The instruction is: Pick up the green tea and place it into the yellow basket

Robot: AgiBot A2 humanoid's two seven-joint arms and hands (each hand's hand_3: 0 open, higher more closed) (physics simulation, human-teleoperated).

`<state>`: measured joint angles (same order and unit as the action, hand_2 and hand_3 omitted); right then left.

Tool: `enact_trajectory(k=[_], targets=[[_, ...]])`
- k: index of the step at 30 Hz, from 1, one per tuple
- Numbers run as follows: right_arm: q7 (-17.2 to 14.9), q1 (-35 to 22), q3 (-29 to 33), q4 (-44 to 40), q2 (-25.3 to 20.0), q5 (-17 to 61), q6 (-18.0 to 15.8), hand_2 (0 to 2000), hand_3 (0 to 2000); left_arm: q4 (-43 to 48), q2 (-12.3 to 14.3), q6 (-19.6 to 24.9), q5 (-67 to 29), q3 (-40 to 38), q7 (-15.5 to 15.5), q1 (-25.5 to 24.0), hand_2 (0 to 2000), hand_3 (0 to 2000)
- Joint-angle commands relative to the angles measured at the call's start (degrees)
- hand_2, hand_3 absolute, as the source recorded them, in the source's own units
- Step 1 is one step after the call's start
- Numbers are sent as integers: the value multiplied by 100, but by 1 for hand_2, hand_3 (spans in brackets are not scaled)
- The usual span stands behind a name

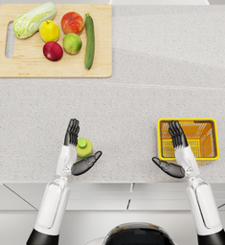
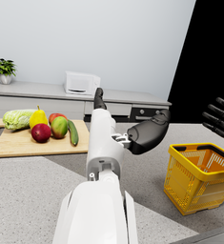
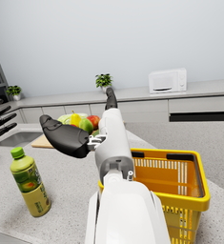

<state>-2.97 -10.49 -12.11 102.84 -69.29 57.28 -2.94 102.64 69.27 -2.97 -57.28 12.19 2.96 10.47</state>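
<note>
The green tea bottle (image 1: pixel 84 147) stands upright on the counter near the front edge, with a green cap and a yellow-green label; the right wrist view shows the bottle (image 3: pixel 29 183) whole. My left hand (image 1: pixel 74 150) is open around it, fingers on its left and thumb just below it, without touching as far as I can see. In the left wrist view the hand (image 2: pixel 135 129) hides the bottle. The yellow basket (image 1: pixel 210 154) sits at the right, also seen as the basket (image 2: pixel 201 177) and the basket (image 3: pixel 201 190). My right hand (image 1: pixel 176 152) is open over its left rim.
A wooden cutting board (image 1: pixel 18 67) lies at the back left with a cabbage (image 1: pixel 34 19), a pear (image 1: pixel 49 31), several round fruits and a cucumber (image 1: pixel 89 40). The counter's front edge runs just below both hands.
</note>
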Motion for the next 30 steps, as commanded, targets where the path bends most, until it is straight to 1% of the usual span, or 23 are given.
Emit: enact_trajectory(k=[1, 3, 4, 7, 9, 11, 13, 16, 21, 22, 26, 30], targets=[[84, 114, 450, 411, 33, 0, 83, 0, 0, 292, -45, 84, 0, -375, -84, -139, 0, 0], [188, 169, 778, 529, 14, 0, 186, 0, 0, 295, -35, 188, 0, -582, -187, -212, 0, 0], [219, 228, 918, 571, 13, 0, 216, 0, 0, 310, -31, 219, -251, -663, -218, -252, 0, 0], [268, 381, 1220, 745, -5, 760, 265, 0, 0, 276, -11, 268, -1016, -740, -267, -332, 0, 0], [282, 329, 1312, 736, -39, 1271, 279, 0, 0, 137, 13, 282, -1527, -634, -281, -346, 0, 0], [290, 269, 1315, 696, -68, 1712, 286, 0, 0, -200, 38, 289, -1968, -512, -289, -353, 0, 0], [293, 253, 1310, 711, -92, 1939, 290, 0, 0, -545, 65, 293, -2196, -367, -292, -359, 0, 0], [296, 252, 1291, 672, -126, 2089, 292, 0, 0, -1162, 131, 296, -2347, -167, -295, -305, 0, 0], [297, -48, 1309, 801, -204, 2160, 293, 0, 0, -2255, 317, 297, -2418, 64, -296, -39, 0, 0], [297, 135, 1251, 641, -200, 2165, 293, 0, 0, -2468, 358, 297, -2422, 66, -296, 27, 0, 0], [297, 106, 1150, 545, -247, 2173, 294, 0, 0, -3319, 548, 297, -2431, 143, -296, 358, 0, 0], [297, 141, 1171, 549, -285, 2176, 294, 0, 0, -3895, 700, 297, -2433, 174, -296, 609, 0, 0]])
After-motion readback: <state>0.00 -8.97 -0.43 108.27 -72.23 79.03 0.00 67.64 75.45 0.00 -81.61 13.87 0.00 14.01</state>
